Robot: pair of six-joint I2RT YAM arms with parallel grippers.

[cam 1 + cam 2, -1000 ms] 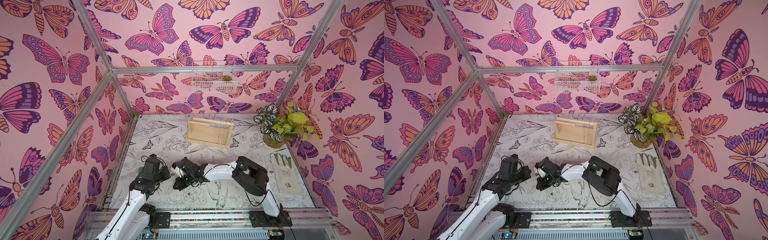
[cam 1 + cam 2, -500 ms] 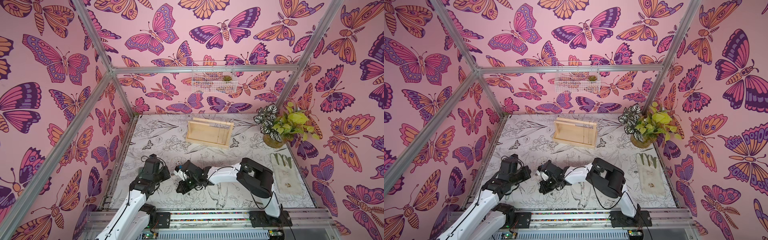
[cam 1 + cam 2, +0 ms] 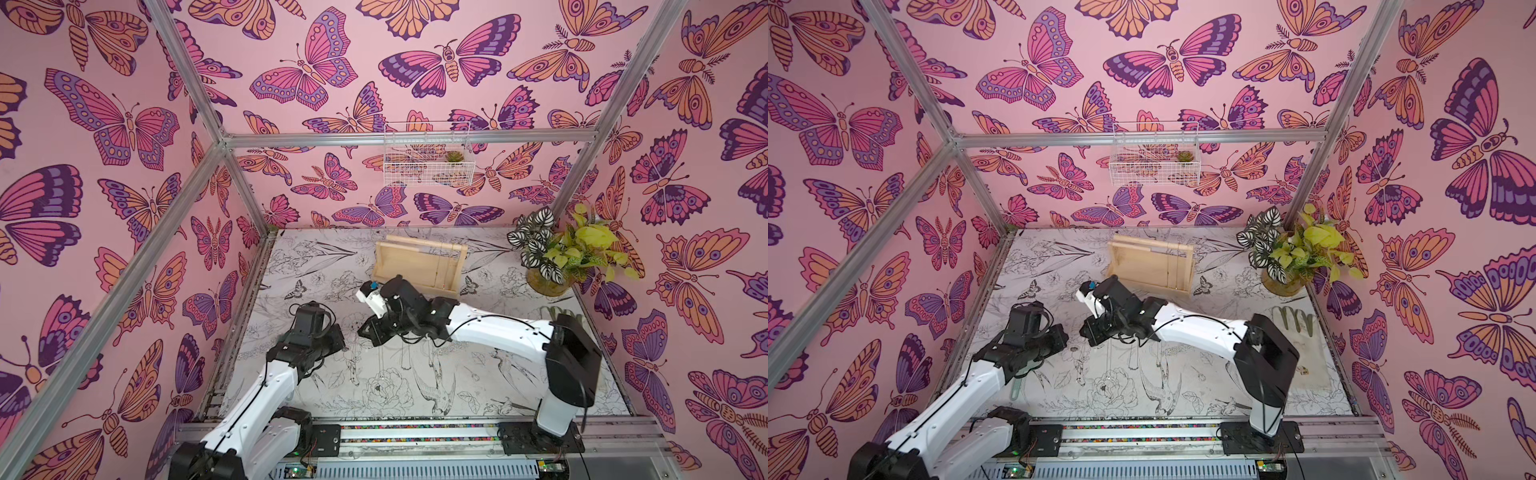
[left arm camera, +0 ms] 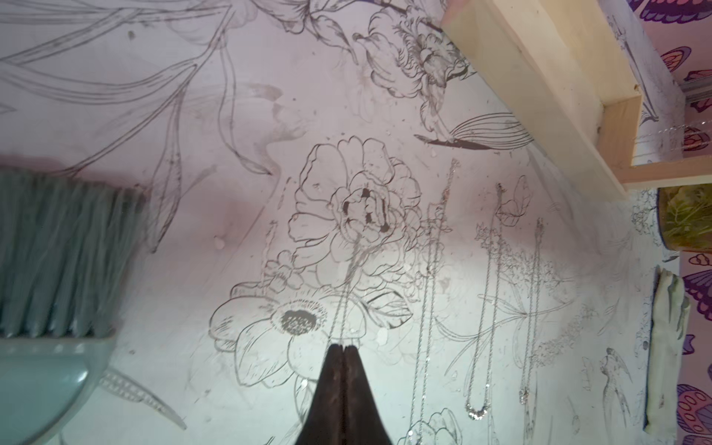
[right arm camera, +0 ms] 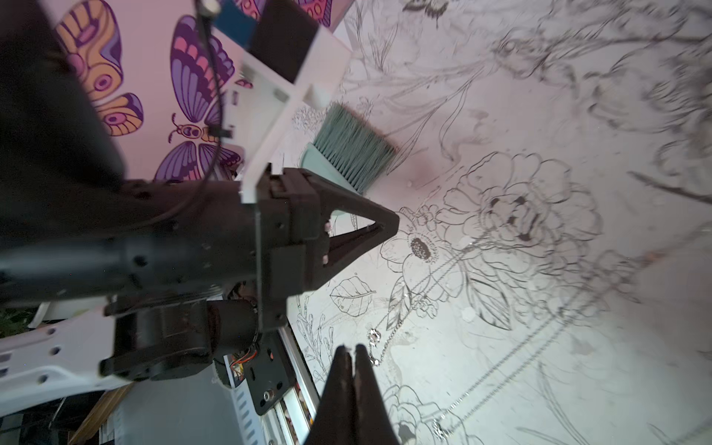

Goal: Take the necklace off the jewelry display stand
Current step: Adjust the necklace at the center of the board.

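Robot arms hover low over a flower-printed table [image 3: 478, 374]. Left gripper [image 3: 340, 337] and right gripper [image 3: 365, 332] are both pinched closed, apparently empty, with their tips near each other. Behind them, a wooden stand [image 3: 415, 266] lies lengthwise left to right, with a necklace [image 3: 441, 270] hanging near its right end. Likely next move: open a gripper and reach back.

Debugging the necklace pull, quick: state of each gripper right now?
Left gripper: closed, nothing visibly held.
Right gripper: closed, nothing visibly held.
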